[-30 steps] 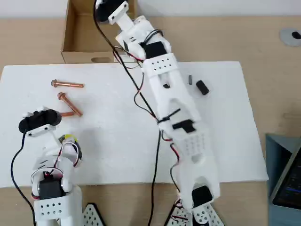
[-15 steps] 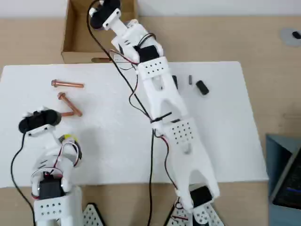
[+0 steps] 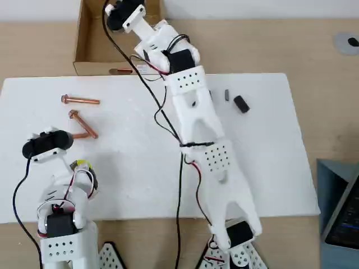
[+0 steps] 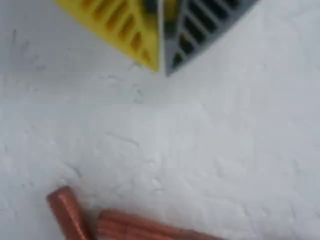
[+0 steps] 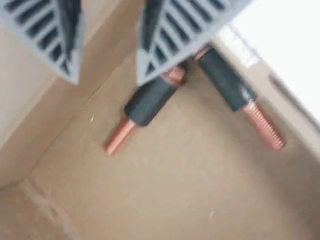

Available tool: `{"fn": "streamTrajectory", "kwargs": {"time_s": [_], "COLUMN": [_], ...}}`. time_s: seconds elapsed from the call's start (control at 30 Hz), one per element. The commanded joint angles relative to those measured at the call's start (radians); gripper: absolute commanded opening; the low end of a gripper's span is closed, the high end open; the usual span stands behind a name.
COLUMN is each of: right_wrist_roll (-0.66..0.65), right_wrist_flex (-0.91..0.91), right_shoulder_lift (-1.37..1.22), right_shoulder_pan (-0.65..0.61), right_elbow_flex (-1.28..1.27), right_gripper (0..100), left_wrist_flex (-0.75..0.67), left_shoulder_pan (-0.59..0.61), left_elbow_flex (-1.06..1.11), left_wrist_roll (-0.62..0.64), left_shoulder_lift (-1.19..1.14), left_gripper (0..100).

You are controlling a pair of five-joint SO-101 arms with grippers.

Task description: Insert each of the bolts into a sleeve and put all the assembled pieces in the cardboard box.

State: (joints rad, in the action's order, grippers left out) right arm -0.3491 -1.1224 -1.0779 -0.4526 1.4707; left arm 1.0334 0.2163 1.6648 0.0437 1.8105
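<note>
White foam mat (image 3: 134,168) covers the table (image 3: 320,56), and the cardboard box (image 3: 92,39) sits at eleven o'clock. Right gripper (image 5: 107,55) hangs inside it, jaws wide, over two sleeved bolts (image 5: 150,102) on its floor. Left gripper (image 4: 161,65), jaws closed on nothing, rests near loose bolts (image 3: 80,100) at nine o'clock. On lifting out, a jaw tip could snag a sleeved bolt or the box wall.

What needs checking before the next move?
1. Right gripper open, empty: ok.
2. Two copper bolts in black sleeves lying on the brown cardboard box floor: ok.
3. Left gripper shut, empty, over the white foam mat: ok.
4. Bare copper bolts lying on the mat, unobstructed: ok.
5. Enough loose black sleeves for them: cannot tell; the right arm covers part of the mat.
</note>
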Motion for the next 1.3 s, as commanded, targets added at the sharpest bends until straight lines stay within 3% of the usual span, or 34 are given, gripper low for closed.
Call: {"fn": "streamTrajectory", "kwargs": {"time_s": [0.0, 0.53, 0.7, 0.93, 1.27], "right_wrist_roll": [0.002, 0.011, 0.132, 0.133, 0.133], "right_wrist_flex": [-0.117, -0.651, -0.666, -0.667, -0.666], "right_shoulder_lift": [0.019, 0.13, 0.17, 0.223, 0.472], "right_shoulder_pan": [-0.007, 0.054, 0.111, 0.183, 0.185], "right_elbow_flex": [0.114, 0.2, 0.196, 0.062, -0.443], "right_gripper": [9.9, 9.9, 9.9, 9.9, 10.1], "left_wrist_flex": [-0.017, -0.017, -0.017, -0.018, -0.018], "left_shoulder_pan": [0.009, 0.009, 0.009, 0.009, 0.009], "left_elbow_flex": [-0.006, -0.006, -0.006, -0.006, -0.006], "left_wrist_roll": [-0.005, -0.005, -0.003, -0.003, -0.003], "left_shoulder_lift": [0.012, 0.012, 0.012, 0.012, 0.012], "left_gripper": [0, 0, 0, 0, 0]}}
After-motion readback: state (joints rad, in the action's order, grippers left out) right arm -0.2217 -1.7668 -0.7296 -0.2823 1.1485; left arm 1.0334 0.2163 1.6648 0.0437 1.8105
